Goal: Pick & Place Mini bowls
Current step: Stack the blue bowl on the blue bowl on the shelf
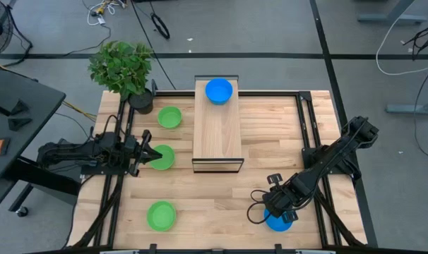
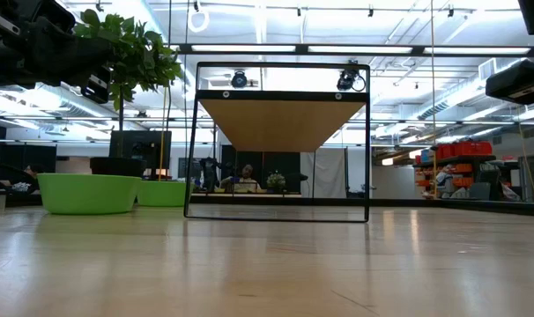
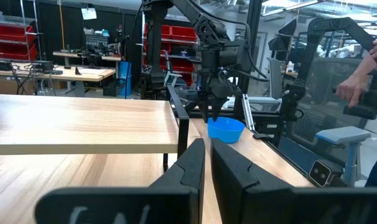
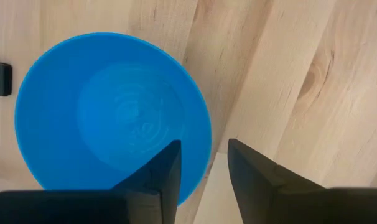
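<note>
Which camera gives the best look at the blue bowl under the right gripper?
The right wrist view: the blue bowl fills its left half, seen from above. The high view shows it mostly hidden under the right gripper; the left wrist view shows it small, far off; the low view misses it.

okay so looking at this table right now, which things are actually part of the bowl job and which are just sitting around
Part of the job:
- blue bowl on the raised wooden shelf
- blue bowl under the right gripper, whose jaws straddle its rim
- three green bowls
- right gripper
- left gripper, at the middle green bowl

Just sitting around:
- potted plant
- cables on the floor
</note>
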`<move>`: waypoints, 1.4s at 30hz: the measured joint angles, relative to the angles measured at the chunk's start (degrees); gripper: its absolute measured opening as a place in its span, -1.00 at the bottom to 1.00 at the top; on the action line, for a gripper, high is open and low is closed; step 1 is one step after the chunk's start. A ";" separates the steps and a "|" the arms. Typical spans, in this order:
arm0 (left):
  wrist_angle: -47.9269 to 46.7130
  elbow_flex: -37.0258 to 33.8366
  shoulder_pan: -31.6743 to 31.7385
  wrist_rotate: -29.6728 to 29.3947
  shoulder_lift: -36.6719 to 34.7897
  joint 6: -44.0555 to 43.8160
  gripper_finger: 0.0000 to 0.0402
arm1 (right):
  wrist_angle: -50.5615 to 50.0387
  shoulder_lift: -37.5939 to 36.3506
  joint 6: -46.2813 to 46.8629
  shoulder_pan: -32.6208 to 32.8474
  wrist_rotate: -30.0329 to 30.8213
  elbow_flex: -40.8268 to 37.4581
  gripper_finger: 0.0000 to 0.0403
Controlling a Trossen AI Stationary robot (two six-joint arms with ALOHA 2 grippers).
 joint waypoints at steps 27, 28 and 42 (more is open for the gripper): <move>0.00 -0.02 0.00 0.00 0.00 0.00 -0.85 | 3.37 0.02 6.08 -0.26 -0.46 -3.67 -0.33; -0.01 -0.01 -0.01 0.00 0.00 0.01 -0.85 | 3.44 0.02 6.19 -0.28 -0.57 -3.67 -0.33; -0.01 -0.02 -0.01 0.00 0.00 0.00 -0.85 | 3.69 0.00 6.21 -0.41 -1.49 -3.67 -0.85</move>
